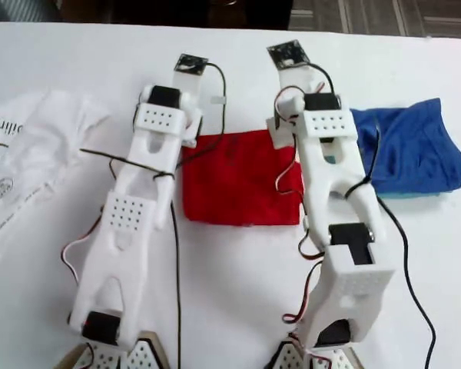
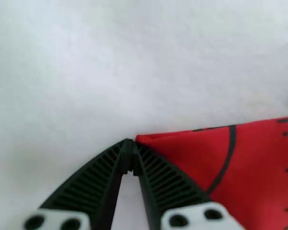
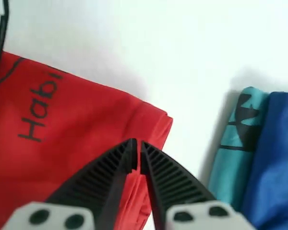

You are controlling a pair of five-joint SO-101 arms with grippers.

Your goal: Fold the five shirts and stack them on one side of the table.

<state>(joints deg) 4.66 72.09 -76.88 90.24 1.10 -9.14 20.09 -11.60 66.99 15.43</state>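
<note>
A red shirt (image 1: 238,181) lies folded flat in the middle of the table, between the two arms. My left gripper (image 2: 129,143) is shut right at one far corner of the red shirt (image 2: 240,163), its tips meeting on the corner's point. My right gripper (image 3: 135,143) is shut on the red shirt (image 3: 62,143) close to the other far corner, with red cloth showing between its fingers. A folded blue shirt (image 1: 407,146) lies at the right on top of a teal shirt (image 3: 235,143).
Crumpled white cloth with dark print (image 1: 38,146) lies at the left side of the table. Black cables trail from both arms across the white tabletop (image 1: 238,307). A strip of bare table separates the red shirt from the blue shirt (image 3: 278,158).
</note>
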